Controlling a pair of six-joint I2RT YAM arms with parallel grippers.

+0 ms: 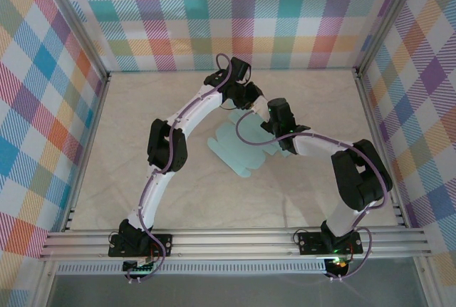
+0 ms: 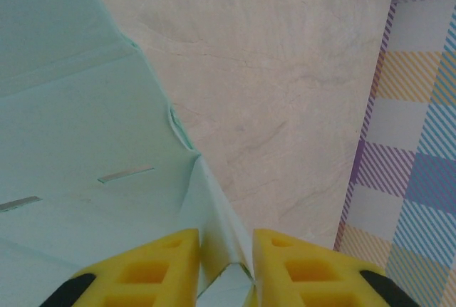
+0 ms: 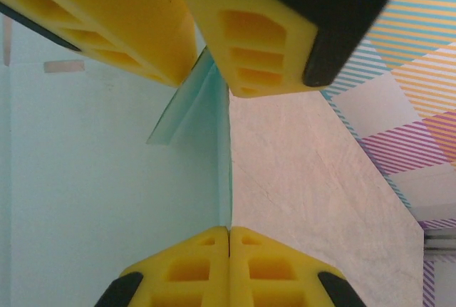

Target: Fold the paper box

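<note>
top external view gives you the paper box (image 1: 239, 149) as a flat mint sheet lying near the middle of the pale table (image 1: 178, 193), with both arms bent in over its far right side. in the left wrist view your left gripper (image 2: 226, 250) is part open around a raised flap of the card, which stands upright between the yellow fingers (image 2: 160, 264). in the right wrist view your right gripper (image 3: 229, 246) has its pads pressed together, pinching the sheet's edge, which runs straight into their seam.
</note>
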